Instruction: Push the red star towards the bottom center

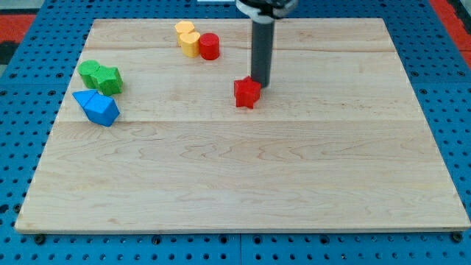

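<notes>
The red star (pixel 246 93) lies on the wooden board (pixel 243 184), a little above the middle of the view. My tip (pixel 260 82) stands at the star's upper right edge, touching or nearly touching it. The dark rod rises from there to the view's top.
A red cylinder (pixel 210 46) sits beside two yellow blocks (pixel 187 37) near the view's top. Two green blocks (pixel 101 76) lie at the left, with two blue blocks (pixel 96 107) just below them. A blue pegboard (pixel 22 110) surrounds the board.
</notes>
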